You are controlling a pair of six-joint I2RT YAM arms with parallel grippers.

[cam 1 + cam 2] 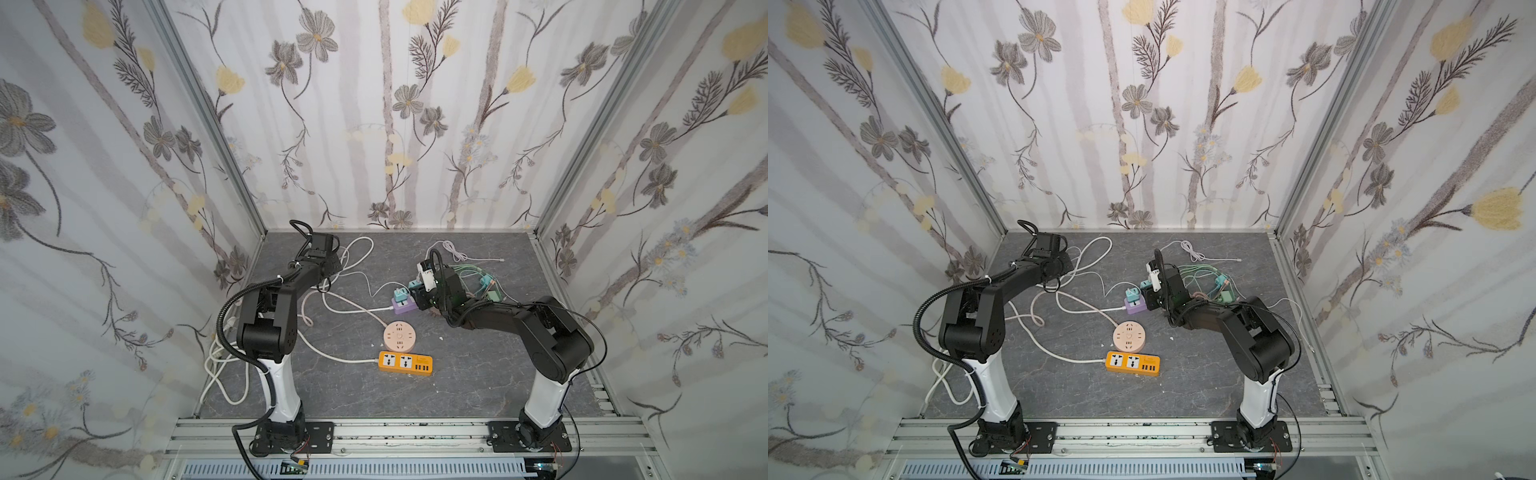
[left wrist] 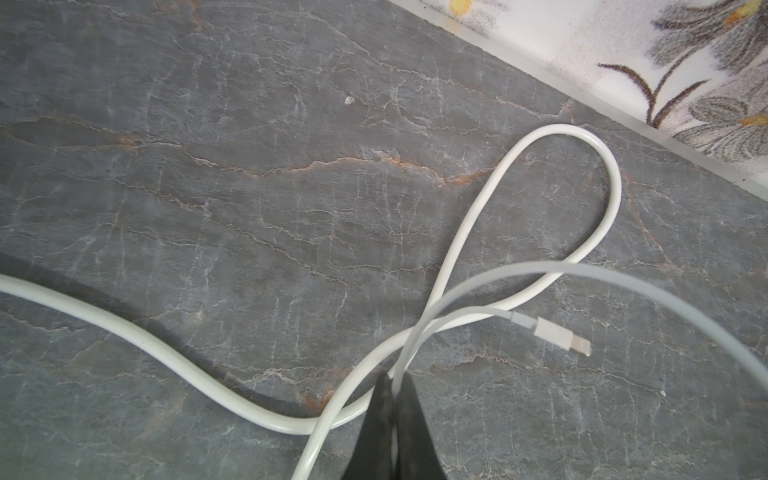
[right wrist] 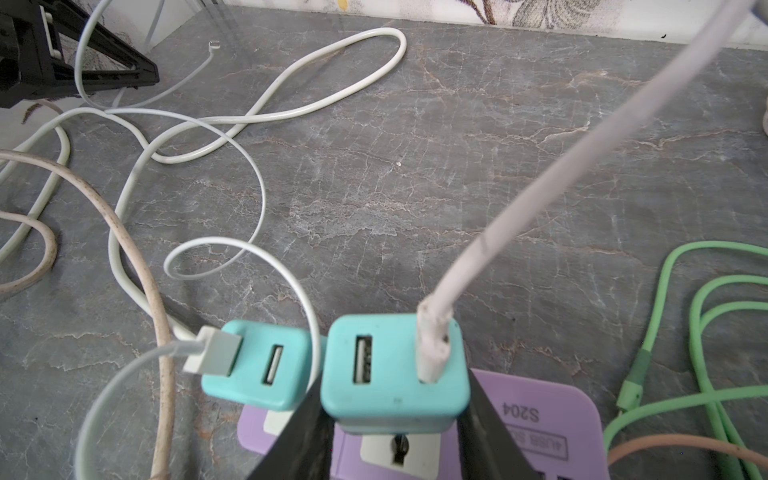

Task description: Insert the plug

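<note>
- The right jaws are clamped on the sides of the teal charger (image 3: 395,370), seemingly so its prongs are left free.
- It hangs just over the purple power strip (image 3: 536,411), a vacant socket (image 3: 397,451) beneath; in a top view the strip sits at twelve o'clock from the round pink socket (image 1: 400,337).
- The left jaws, at ten o'clock of the strip, pinch a thin white cable (image 2: 419,332), probably holding slack aside.
</note>
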